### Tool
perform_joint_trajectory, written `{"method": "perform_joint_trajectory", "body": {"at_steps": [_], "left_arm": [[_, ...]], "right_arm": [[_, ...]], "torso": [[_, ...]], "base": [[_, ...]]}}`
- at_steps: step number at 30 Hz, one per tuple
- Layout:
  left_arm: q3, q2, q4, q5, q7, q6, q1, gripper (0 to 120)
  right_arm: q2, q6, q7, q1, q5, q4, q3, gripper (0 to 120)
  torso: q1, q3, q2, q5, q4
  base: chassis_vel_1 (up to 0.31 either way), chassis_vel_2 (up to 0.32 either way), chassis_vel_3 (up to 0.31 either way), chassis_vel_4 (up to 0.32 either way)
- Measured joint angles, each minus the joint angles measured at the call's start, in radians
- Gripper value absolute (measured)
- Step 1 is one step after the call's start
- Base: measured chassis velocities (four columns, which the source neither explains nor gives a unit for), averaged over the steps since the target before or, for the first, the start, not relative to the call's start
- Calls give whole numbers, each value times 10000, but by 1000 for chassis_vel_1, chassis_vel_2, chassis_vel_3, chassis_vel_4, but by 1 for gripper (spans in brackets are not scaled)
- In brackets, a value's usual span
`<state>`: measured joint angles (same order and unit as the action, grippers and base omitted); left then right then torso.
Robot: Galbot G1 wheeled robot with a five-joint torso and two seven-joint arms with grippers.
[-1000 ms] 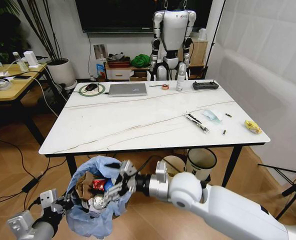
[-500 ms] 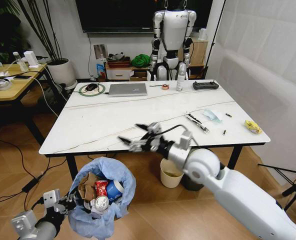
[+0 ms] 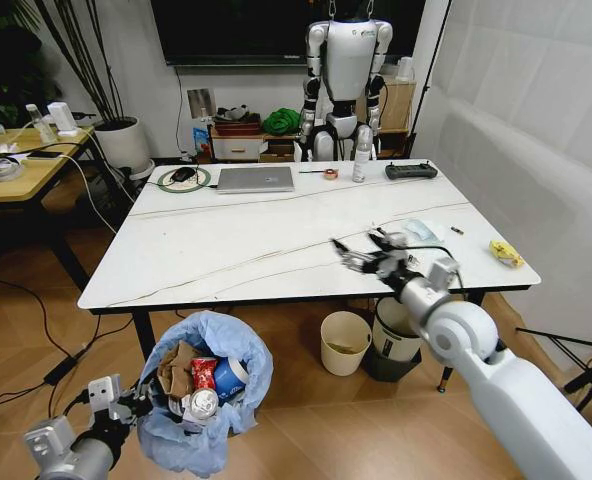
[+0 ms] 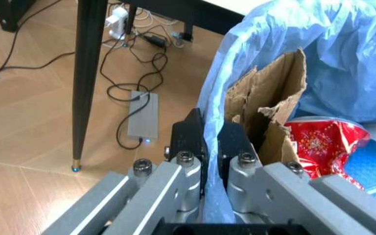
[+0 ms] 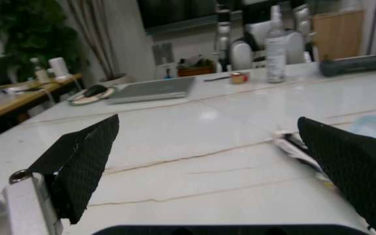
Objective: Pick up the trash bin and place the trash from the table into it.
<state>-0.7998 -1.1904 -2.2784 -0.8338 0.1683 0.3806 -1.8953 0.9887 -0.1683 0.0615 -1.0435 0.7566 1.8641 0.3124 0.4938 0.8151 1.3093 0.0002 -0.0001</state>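
1. Light-blue bag lining of the trash bin (image 3: 204, 400) is pinched at the rim between the closed jaws of the left gripper (image 4: 211, 142); bin is held low beside the table (image 3: 226, 250).
2. Cardboard (image 4: 266, 105), red wrapper (image 4: 318, 147) and blue cup (image 3: 229, 377) are seen inside.
3. Right gripper (image 3: 368, 255) is held over the table near the mask (image 3: 423, 231), jaws spread wide, nothing held.
4. Yellow scrap (image 3: 505, 252) is left near the table's right edge.

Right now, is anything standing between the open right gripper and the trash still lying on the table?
Nothing visible does. The right gripper hovers, jaws open, over bare table, beside the wrapper and the mask. The yellow scrap lies farther off, near the edge.
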Motion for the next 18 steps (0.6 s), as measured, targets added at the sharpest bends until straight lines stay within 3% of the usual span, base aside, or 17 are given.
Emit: {"method": "perform_joint_trajectory", "body": {"at_steps": [7,10,13,17,18], "left_arm": [[105,54,289,-27,-28,-17,138,0],[99,57,416,-60,-105,-61,173,0],[90,53,449,-63,-126,-73,182,0],[99,14,621,-105,-191,-120,261,0],[99,14,621,-105,-191,-120,261,0]], "right_arm": [[182,141,28,-1687,-577,-18,1779,100],[506,775,-584,-2640,-572,-110,2473,100],[631,964,-867,-2827,-588,-170,2625,100],[1848,1456,-1579,-3561,-1405,-297,3391,100],[1848,1456,-1579,-3561,-1405,-297,3391,100]], "torso": [[0,0,0,2,-2],[0,-1,1,0,-2],[0,-1,1,1,-3],[0,-1,1,1,0],[0,-1,1,1,0]], "base": [[0,0,0,0],[0,0,0,0],[0,0,0,0],[0,0,0,0],[0,0,0,0]]}}
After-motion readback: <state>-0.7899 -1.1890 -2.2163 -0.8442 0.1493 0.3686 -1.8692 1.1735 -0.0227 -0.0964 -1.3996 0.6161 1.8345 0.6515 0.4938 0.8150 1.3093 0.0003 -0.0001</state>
